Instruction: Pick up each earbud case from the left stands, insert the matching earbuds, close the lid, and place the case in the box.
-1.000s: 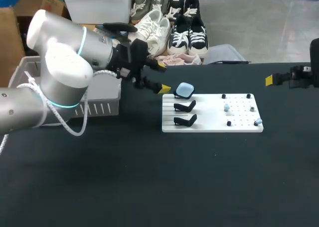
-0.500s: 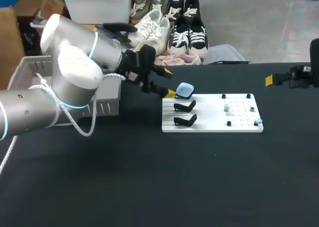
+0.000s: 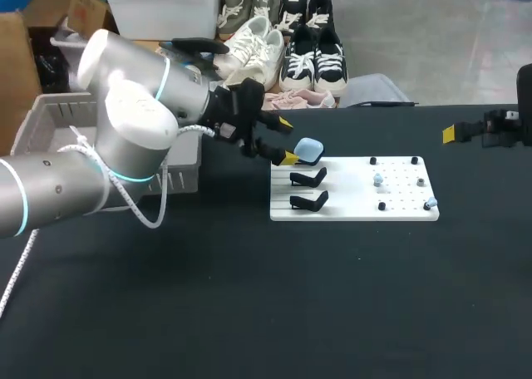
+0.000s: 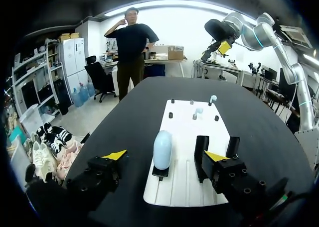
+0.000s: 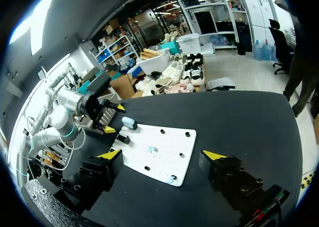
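Between the wide-open jaws of the left gripper (image 4: 165, 156), touching neither, the pale blue earbud case (image 4: 162, 148) is sitting on its black stand (image 4: 160, 172), gaps only the left wrist view is showing, while the right gripper (image 5: 162, 155) is gaping empty, well apart.

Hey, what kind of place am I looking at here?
Probably a robotics lab bench: a black table holds a white fixture board with a light blue earbud case on a stand, with the yellow-tipped left hand and right hand over the table.
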Robot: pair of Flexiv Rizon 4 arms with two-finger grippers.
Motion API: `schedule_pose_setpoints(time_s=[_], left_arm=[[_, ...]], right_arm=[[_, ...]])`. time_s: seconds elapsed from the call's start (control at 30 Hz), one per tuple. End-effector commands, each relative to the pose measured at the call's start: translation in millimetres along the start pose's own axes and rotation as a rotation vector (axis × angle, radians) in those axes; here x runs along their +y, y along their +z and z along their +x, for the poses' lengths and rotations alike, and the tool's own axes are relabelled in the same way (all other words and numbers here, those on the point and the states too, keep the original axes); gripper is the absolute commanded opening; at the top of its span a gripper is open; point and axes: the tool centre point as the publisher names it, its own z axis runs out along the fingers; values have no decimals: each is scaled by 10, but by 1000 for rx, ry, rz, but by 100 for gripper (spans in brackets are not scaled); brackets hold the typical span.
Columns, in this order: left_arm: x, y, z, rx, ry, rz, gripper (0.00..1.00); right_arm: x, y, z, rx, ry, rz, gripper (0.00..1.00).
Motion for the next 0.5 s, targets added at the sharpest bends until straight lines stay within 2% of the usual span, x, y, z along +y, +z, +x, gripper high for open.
schedule_pose_setpoints(time_s=[0.03,0.5], left_arm=[[84,83,6,-4,4,17,100],[112,210,36,-16,-3,31,100]], right_arm=[[2,-4,-2,2,0,2,100],[2,-4,-2,2,0,2,100]])
